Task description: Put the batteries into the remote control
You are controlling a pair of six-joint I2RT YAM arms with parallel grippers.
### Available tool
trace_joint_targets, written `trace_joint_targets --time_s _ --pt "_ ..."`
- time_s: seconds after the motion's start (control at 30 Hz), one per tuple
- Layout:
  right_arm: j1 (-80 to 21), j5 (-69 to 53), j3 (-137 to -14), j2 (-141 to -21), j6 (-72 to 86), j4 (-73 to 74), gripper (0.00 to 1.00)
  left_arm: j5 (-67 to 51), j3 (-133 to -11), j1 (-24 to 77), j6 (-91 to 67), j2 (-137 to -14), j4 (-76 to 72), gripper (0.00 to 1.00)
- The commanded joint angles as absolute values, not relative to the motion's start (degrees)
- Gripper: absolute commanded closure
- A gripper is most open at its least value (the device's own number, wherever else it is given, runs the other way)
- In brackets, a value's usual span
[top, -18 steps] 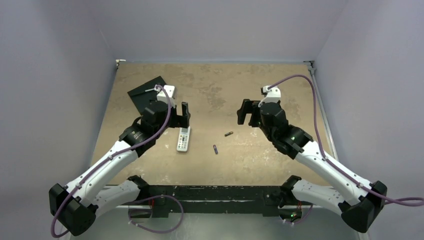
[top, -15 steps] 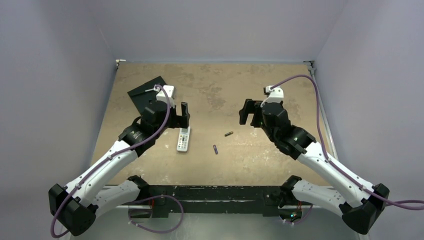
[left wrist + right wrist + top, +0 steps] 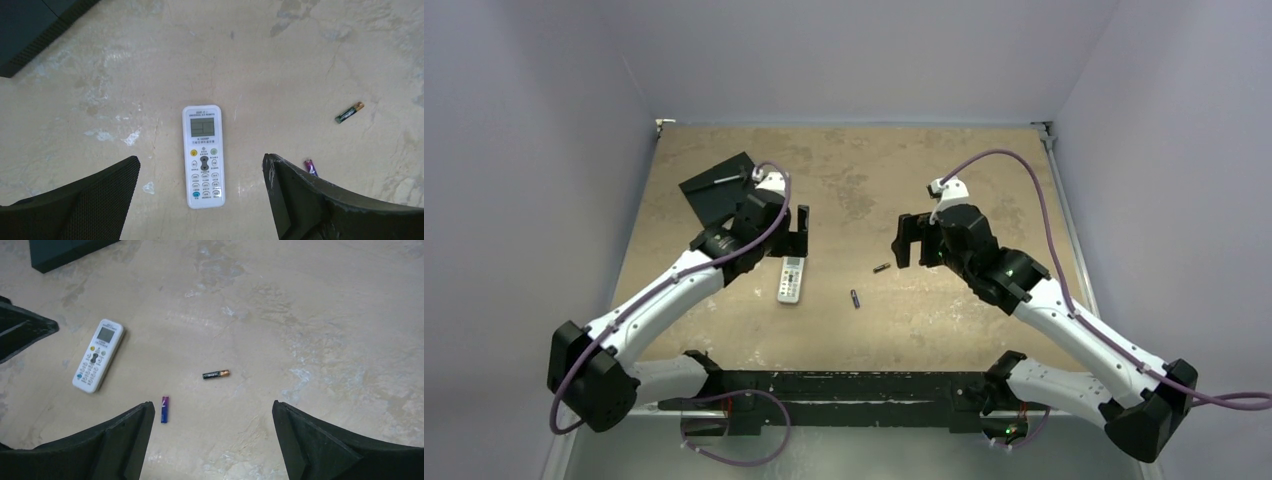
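1. I am holding my left gripper over the table with its jaws spread wide, gripping nothing.
2. Through my left wrist camera the remote control is showing between my two fingers, and neither one is touching it.
3. The remote control is lying flat and face up (screen and buttons showing, so its grey back is hidden from me). Its screen end is pointing to the far side, left of the table's middle and just near of my left gripper.
4. My right gripper is hanging over the right half of the table, its jaws also standing wide and carrying nothing.
5. The gold-tinted battery is lying on its side on the bare tabletop. It is right of the remote control and just near of my right gripper in the overhead view.
6. The bluish-purple battery is lying flat too, nearer than the gold one. It is sitting between the gold one and the remote control from left to right, touching neither.
7. A black square slab is sitting at the far left, behind my left arm, with a small grey tool resting on it.
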State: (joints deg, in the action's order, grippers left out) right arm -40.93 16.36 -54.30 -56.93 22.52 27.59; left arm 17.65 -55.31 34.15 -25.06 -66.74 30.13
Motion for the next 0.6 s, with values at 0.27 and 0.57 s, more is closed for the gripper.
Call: trace_joint_targets --time_s 0.27,0.57 --pt "-41.0 3.2 -48.9 -55.2 19.4 19.9 0.01 10.9 -57.7 33.5 -28.0 -78.7 30.8 0.13" --pt "-41.0 1.1 -47.9 -56.2 20.7 19.2 0.01 9.7 -59.4 31.7 -26.8 -87.1 29.0 0.19"
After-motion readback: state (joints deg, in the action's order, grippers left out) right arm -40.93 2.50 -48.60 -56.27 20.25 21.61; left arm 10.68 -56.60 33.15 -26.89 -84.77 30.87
